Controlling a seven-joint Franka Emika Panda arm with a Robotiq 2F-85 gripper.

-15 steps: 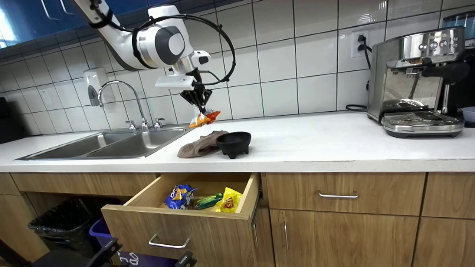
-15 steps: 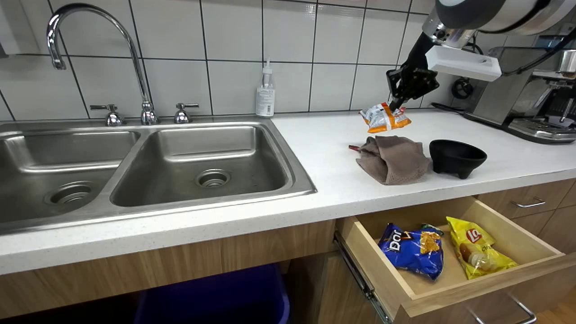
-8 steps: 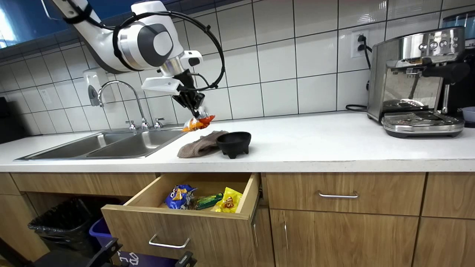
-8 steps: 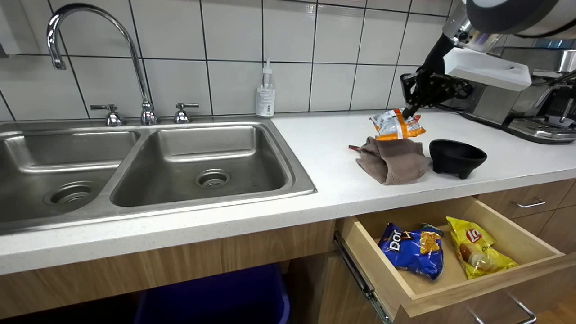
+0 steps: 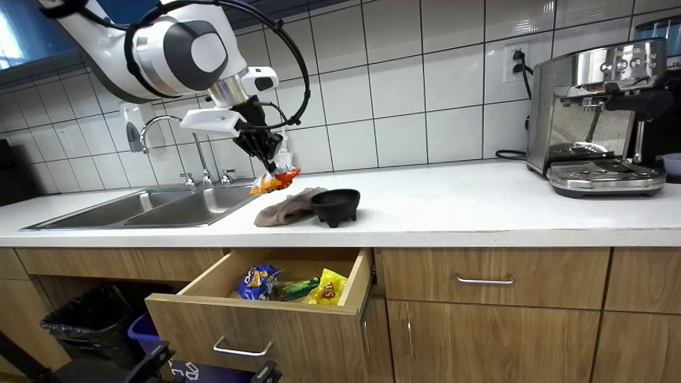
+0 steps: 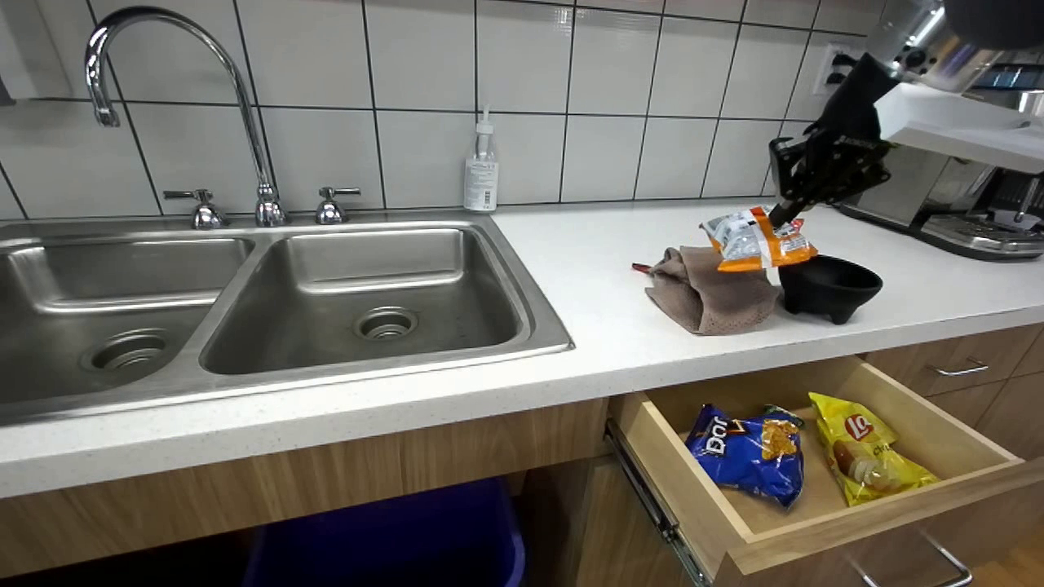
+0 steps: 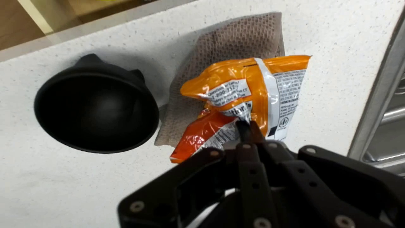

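My gripper is shut on an orange, white and red chip bag. The fingertips pinch a crumpled fold of it. In both exterior views the gripper points down with the bag hanging below. The bag appears above the white counter, in front of part of a folded brown cloth in the wrist view. The cloth lies on the counter beside a black footed bowl. The bowl looks empty from above.
An open drawer below the counter holds a blue chip bag, a yellow chip bag and a green pack. A double sink with faucet and pump bottle lies to one side. An espresso machine stands at the other.
My arm has carried the bag along at the same height. It moved left in an exterior view and right in an exterior view, where it now overlaps the bowl's rim. The grip, drawer, cloth and bowl are unchanged.
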